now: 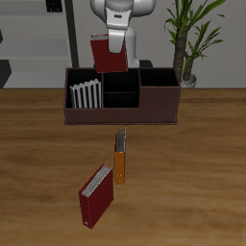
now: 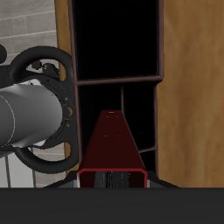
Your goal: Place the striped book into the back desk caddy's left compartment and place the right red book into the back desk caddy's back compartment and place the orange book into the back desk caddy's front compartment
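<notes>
Claw (image 1: 110,38) grips a red book (image 1: 109,54) above the caddy (image 1: 122,110).

The red book hangs tilted over the caddy's rear wall, above the back compartment (image 1: 122,81); in the wrist view it points down toward the caddy's dark divided sections (image 2: 118,105). The striped book (image 1: 85,94) stands inside the caddy's end section. The orange book (image 1: 120,159) lies on the counter (image 1: 192,183) in front of the caddy, and a second red book (image 1: 96,195) lies farther from the caddy, near the orange book.

A wooden table (image 1: 192,183) with visible grain is seen across the near part of the scene. At the far right a potted plant (image 1: 189,38) with long green leaves is set before a pale wall (image 1: 231,29), and pale shelving (image 1: 34,38) is seen at the far left.
</notes>
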Motion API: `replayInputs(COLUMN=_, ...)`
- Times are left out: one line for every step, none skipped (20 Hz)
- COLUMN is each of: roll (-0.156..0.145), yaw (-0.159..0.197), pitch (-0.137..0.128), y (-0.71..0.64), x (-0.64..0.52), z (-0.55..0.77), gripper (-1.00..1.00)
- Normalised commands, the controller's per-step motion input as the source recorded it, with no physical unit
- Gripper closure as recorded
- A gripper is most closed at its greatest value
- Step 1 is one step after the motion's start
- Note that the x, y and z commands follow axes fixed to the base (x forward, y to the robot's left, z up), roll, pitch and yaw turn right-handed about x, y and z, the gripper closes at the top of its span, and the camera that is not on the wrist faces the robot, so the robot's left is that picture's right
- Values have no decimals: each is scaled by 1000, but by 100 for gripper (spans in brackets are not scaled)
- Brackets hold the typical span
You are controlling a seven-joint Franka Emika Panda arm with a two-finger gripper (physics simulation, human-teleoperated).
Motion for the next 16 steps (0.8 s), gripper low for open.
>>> replayInputs(roll=21, yaw=105, pitch=-32, y=127, x=-10, z=-37, gripper=100)
replayInputs(roll=10, yaw=-43, pitch=59, y=124, x=-63, z=-31, gripper=100)
replayInputs(roll=47, yaw=62, pitch=4, y=210, x=-137, z=-29, gripper=100)
replayInputs(roll=55, yaw=12, pitch=10, y=189, x=-111, z=-52, gripper=100)
replayInputs(roll=40, yaw=-18, pitch=75, y=86, x=-124, z=-142, gripper=100)
replayInputs(roll=12, yaw=88, pitch=59, y=82, x=-44, z=-211, gripper=100)
replayInputs(roll=5, yaw=22, pitch=-4, y=29, x=-51, z=-119, gripper=100)
replayInputs(roll=36, yaw=-19, pitch=83, y=67, x=-141, z=-332, gripper=100)
replayInputs(roll=24, yaw=26, pitch=103, y=26, x=-128, z=-337, gripper=100)
replayInputs(roll=36, yaw=70, pitch=39, y=56, x=-126, z=-331, gripper=100)
replayInputs(roll=11, yaw=38, pitch=80, y=-29, x=-54, z=-250, gripper=100)
replayInputs(roll=3, yaw=6, pitch=54, y=53, x=-27, z=-234, gripper=100)
replayInputs(roll=2, yaw=14, pitch=13, y=-51, x=74, z=-137, gripper=100)
replayInputs(roll=-34, yaw=-58, pitch=60, y=12, x=33, z=-110, gripper=100)
replayInputs(roll=0, yaw=0, pitch=0, y=0, x=0, z=0, gripper=100)
replayInputs(roll=-36, yaw=-52, pitch=57, y=-77, x=69, z=-113, gripper=100)
